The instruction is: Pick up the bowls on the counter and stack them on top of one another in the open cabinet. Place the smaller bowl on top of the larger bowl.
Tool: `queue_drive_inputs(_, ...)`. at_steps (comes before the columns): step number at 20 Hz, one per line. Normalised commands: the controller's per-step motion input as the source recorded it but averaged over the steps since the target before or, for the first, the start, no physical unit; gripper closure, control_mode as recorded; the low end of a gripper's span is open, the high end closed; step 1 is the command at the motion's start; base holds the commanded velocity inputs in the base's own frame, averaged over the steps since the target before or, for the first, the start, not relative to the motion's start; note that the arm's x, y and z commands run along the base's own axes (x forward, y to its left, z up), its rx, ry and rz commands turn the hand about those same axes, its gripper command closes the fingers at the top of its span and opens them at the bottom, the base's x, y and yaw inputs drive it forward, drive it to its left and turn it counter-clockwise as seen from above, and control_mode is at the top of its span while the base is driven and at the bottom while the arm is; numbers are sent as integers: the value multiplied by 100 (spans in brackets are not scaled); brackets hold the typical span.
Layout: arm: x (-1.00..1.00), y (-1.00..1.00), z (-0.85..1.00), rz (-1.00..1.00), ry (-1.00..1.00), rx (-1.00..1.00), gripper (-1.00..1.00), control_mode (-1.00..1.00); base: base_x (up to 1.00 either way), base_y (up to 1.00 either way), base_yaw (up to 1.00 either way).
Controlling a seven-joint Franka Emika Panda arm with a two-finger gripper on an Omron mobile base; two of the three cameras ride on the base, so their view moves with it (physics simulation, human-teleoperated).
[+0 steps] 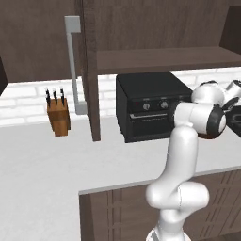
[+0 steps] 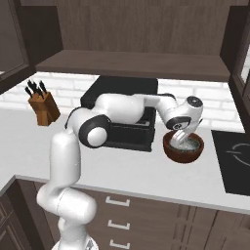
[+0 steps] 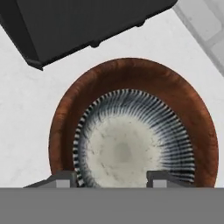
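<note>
The smaller bowl (image 3: 131, 144), grey with a striped rim, lies nested inside the larger bowl (image 3: 65, 109), the glossy reddish-brown one. Both rest on the counter (image 2: 127, 166) just right of the black toaster oven. My gripper (image 3: 113, 179) hangs directly over them, open, with its fingertips (image 3: 63, 178) wide apart above the near part of the grey bowl and nothing held. From the right base view the gripper (image 2: 181, 138) dips into the larger bowl (image 2: 183, 152). The open cabinet (image 2: 132, 64) with its plank shelf is above the oven; its door handle (image 1: 73, 66) shows at the left.
The black toaster oven (image 2: 122, 90) stands close on the bowls' left, under the shelf. A knife block (image 2: 43, 108) sits far left by the brick wall. A dark cooktop (image 2: 232, 156) lies to the right of the bowls.
</note>
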Motion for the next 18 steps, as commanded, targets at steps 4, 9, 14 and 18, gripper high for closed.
queue_drive_inputs(4,-27,-11,60,6,-3,4,-100,-100,0,0,0)
queue_drive_inputs(9,-74,-34,-32,36,7,-1,-100,-100,0,0,0)
queue_drive_inputs(14,-22,-7,-28,45,4,-4,-100,-100,0,0,0)
queue_drive_inputs(18,12,0,-5,22,0,0,-100,-100,0,0,0)
